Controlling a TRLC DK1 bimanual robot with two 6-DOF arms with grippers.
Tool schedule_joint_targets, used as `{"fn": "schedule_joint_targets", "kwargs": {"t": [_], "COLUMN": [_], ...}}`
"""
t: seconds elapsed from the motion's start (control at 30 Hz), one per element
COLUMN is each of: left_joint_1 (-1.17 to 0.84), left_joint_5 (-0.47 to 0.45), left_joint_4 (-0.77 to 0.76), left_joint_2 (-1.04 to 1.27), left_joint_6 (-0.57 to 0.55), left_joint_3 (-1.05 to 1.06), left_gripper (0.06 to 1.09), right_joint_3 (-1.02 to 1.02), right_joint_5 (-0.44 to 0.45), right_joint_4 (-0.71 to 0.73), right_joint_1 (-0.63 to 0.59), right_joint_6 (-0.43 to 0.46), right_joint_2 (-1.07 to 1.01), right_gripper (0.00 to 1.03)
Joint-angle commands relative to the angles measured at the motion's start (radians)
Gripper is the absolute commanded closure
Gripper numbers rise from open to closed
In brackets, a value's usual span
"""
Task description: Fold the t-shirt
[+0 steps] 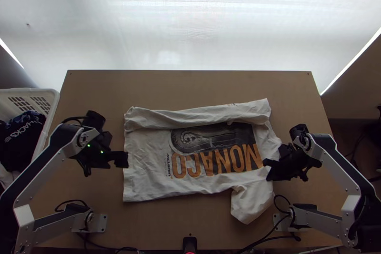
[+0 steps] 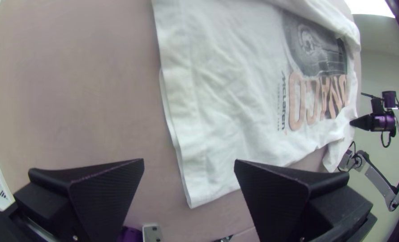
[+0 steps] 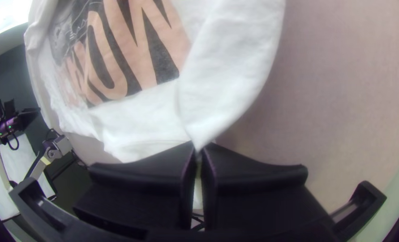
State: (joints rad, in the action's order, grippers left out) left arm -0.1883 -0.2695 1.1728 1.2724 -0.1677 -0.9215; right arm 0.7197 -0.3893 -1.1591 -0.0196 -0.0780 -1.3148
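1 t-shirt (image 1: 147, 163) print-up on the table (image 1: 190, 87), far side folded over in a long strip, 1 sleeve (image 1: 250, 206) poking out toward the bases. I've got my left gripper (image 1: 125, 159) wide open at the hem end, nothing held. My right gripper (image 1: 266, 163) is closed on a pinch of cloth at the opposite end.

From here I see the white printed t-shirt (image 1: 147, 166) is matt, wrinkled cloth; the light brown wooden table (image 1: 190, 88) looks smooth and dull. The left gripper (image 1: 125, 159) has matt, finely ribbed black fingers (image 2: 101, 190). The silver-grey arm links (image 1: 339, 169) look like smooth metal, the slotted white basket (image 1: 53, 97) plastic.
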Motion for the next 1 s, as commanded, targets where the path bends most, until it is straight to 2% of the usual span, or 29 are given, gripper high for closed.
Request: {"fn": "schedule_joint_targets", "kwargs": {"t": [0.0,0.17,0.5,0.97], "left_joint_1": [-0.2,-0.273,-0.332,-0.393], "left_joint_5": [-0.008,0.0,-0.002,-0.01], "left_joint_4": [0.071,0.059,-0.044,-0.09], "left_joint_2": [0.031,0.059,0.062,0.105], "left_joint_6": [-0.182,-0.256,-0.242,-0.237], "left_joint_3": [0.07,0.116,0.182,0.214], "left_gripper": [0.11,0.11,0.11,0.13], "right_joint_3": [0.001,0.001,0.006,0.007], "right_joint_5": [0.003,0.003,0.007,0.01], "right_joint_4": [0.007,0.007,0.009,0.009], "right_joint_1": [0.006,0.006,0.007,0.006], "right_joint_6": [-0.002,-0.002,0.0,0.0], "right_joint_2": [0.005,0.008,0.009,0.009], "right_gripper": [1.0,1.0,1.0,1.0]}}
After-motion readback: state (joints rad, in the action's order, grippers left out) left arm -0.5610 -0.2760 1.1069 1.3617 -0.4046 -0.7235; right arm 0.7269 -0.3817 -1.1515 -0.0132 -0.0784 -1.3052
